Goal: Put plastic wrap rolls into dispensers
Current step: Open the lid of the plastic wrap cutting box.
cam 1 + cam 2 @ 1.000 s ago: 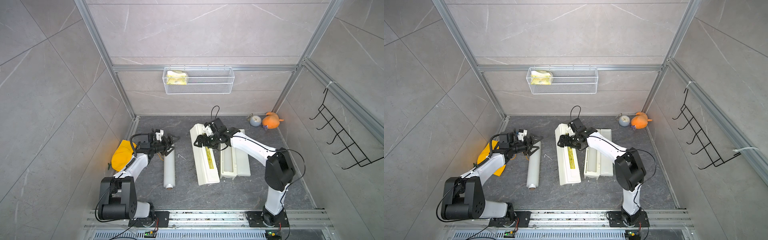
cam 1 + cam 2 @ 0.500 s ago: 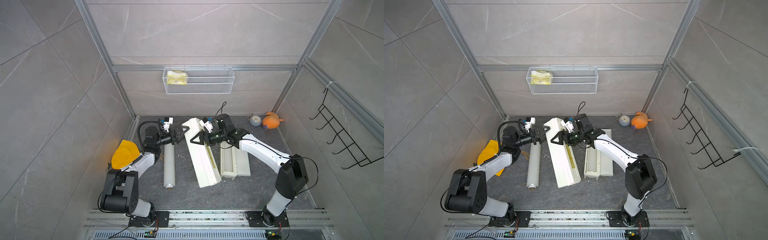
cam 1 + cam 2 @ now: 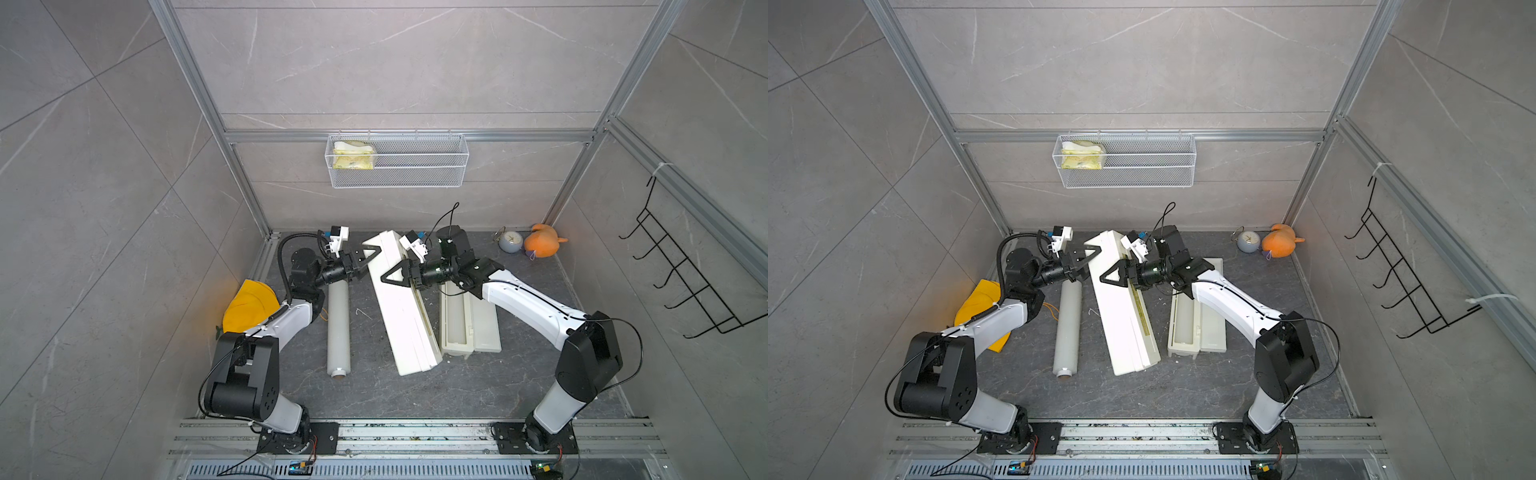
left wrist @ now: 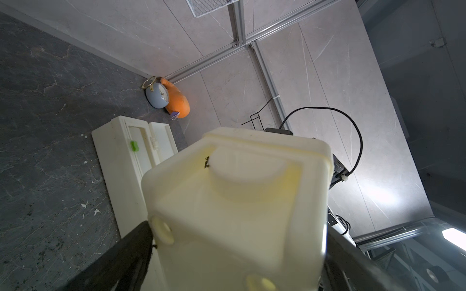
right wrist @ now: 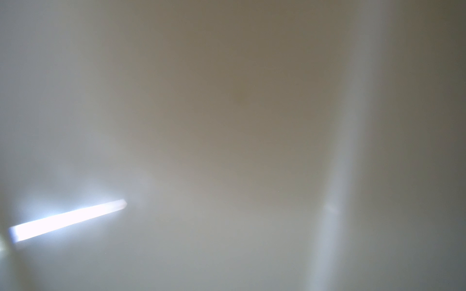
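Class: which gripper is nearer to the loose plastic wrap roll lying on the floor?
Left. The left gripper is just beside the far end of the roll; the right gripper is farther off, over the closed dispenser.

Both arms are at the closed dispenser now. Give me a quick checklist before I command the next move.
1. Hold by the right end effector on the closed dispenser: ok; its fingers straddle the body, and the far end is raised off the floor.
2. Hold by the left end effector: cannot tell; its fingers flank the dispenser's far end, but clamping is unclear.
3. That dispenser's lid open for loading: not ok; it is shut.
4. The loose roll free to pick: ok; it lies unheld on the floor beside the closed dispenser.
5. Right wrist view usable: not ok; it shows only pale blur.
6. The open dispenser loaded: cannot tell; something pale lies in its tray.
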Robot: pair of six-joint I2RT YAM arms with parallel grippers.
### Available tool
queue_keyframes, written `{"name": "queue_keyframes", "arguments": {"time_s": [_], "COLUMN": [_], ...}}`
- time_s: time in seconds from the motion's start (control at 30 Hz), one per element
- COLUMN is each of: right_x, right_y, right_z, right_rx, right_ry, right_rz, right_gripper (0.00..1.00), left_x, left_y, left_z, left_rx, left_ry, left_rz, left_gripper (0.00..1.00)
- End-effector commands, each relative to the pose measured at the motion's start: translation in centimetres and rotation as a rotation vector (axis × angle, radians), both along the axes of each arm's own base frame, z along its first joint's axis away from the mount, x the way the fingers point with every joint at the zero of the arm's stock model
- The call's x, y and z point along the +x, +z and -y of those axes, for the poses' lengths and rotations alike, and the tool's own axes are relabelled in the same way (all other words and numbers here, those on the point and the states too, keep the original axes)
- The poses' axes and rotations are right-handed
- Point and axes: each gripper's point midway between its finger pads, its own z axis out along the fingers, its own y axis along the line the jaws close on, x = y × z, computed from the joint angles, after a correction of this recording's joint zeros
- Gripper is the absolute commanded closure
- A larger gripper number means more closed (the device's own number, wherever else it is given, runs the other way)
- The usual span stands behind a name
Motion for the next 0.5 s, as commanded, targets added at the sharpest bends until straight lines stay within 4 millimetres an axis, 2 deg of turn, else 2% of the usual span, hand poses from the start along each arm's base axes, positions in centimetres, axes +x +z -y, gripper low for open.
{"name": "queue_keyframes", "arguments": {"time_s": [0.0,0.13,0.47], "right_x": [-1.8,-2.0,-2.7], "right_y": [3.0,3.4,3.6], "right_z": [-0.3,-0.4,-0.9], "right_rx": [0.089,0.108,0.120], "right_ry": [0.073,0.090,0.126], "right_rz": [0.028,0.028,0.025], "right_gripper": [0.14,0.15,0.15], "left_x": [-0.2,-0.4,-0.8], "left_y": [2.9,4.4,5.6], "left_z": [0.4,0.6,0.6], "left_rx": [-0.032,-0.075,-0.108], "left_ry": [-0.029,-0.062,-0.075], "left_rz": [0.113,0.153,0.188], "left_gripper": [0.00,0.00,0.01]}}
